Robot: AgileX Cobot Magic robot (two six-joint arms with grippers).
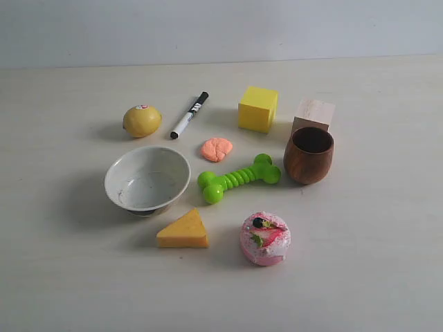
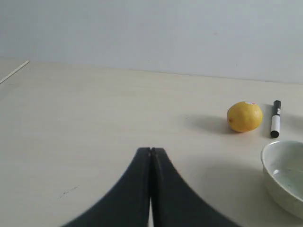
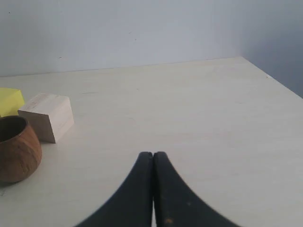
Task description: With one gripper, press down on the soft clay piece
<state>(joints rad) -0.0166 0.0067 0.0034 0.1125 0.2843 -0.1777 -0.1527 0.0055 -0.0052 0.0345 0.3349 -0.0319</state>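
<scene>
The soft clay piece [image 1: 217, 149], a small salmon-orange wrinkled blob, lies flat on the table between the black marker and the green bone toy in the exterior view. Neither arm shows in that view. In the left wrist view my left gripper [image 2: 150, 150] is shut, its black fingers pressed together with nothing between them, over bare table well short of the lemon. My right gripper [image 3: 153, 153] in the right wrist view is shut and empty too, away from the wooden cup. The clay appears in neither wrist view.
A lemon [image 1: 142, 120], marker [image 1: 189, 115], yellow cube [image 1: 257, 108], wooden block [image 1: 313, 115], wooden cup [image 1: 309, 155], green bone toy [image 1: 238, 178], white bowl [image 1: 114, 181], cheese wedge [image 1: 183, 230] and pink cake puck [image 1: 265, 238] surround the clay. A wall stands behind the table.
</scene>
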